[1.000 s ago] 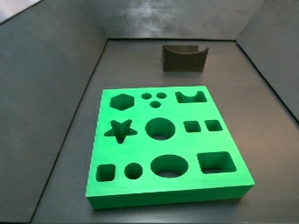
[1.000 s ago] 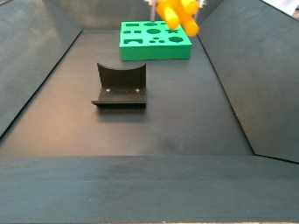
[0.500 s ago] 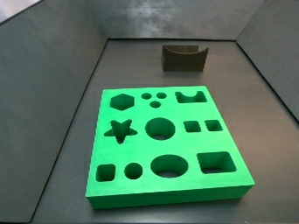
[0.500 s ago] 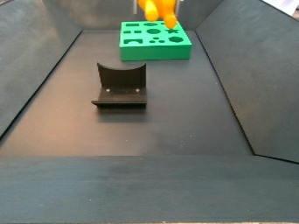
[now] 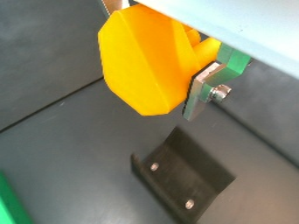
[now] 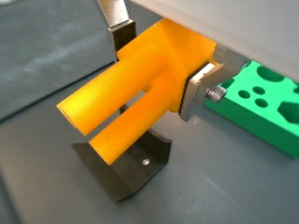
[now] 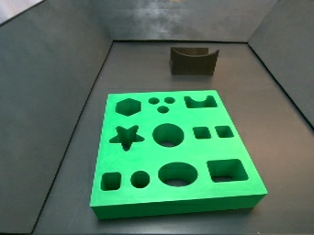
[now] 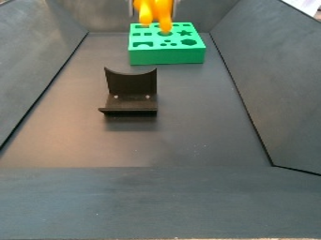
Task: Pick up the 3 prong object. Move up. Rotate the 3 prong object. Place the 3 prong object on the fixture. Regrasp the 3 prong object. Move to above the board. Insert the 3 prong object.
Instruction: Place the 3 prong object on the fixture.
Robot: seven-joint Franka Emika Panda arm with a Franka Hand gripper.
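- Claw (image 6: pixel 158 74) of mine hangs above the tray floor, its silver fingers (image 6: pixel 201 87) clamped on the 3 prong object (image 6: pixel 135 96).
- Green board (image 7: pixel 172 151) lies flat on the floor.
- Dark fixture (image 8: pixel 128 92) stands apart from it.
- Orange 3 prong object is held aloft, prongs pointing sideways.

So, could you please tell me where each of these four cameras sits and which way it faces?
Wrist view: looks down past the gripper holding the 3 prong object, fixture on the floor below.
Wrist view: looks down at the prongs, silver finger, board beyond.
Side view: high at the board's end, facing the fixture; no robot part shows.
Side view: at the opposite end, facing fixture, then board; only the piece and the fingertips show.
Both side views share board and fixture.
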